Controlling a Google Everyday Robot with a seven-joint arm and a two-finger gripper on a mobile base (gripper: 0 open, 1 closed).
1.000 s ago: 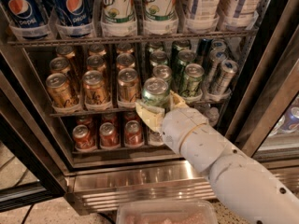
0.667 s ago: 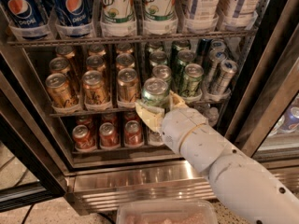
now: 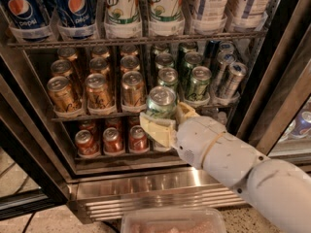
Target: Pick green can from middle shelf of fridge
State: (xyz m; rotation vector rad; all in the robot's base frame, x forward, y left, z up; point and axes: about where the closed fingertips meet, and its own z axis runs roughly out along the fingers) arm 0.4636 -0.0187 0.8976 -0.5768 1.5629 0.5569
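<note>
Snugly, green can in gripper, before middle shelf

blue metal Pepsi cans shelved top-left | copper-gold metal cans racked beneath | small red cans stored lowest

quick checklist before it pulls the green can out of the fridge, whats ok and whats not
1. Right target: the green can is pale green, unlike the copper cans to its left: ok.
2. Grasp: the gripper is at the front of the middle shelf, with its fingers on both sides of the can: ok.
3. Can upright, lid facing up: ok.
4. Can base free of the shelf's front edge: cannot tell, the fingers hide it.
5. Gap to the neighbouring green can on the right: cannot tell.
</note>
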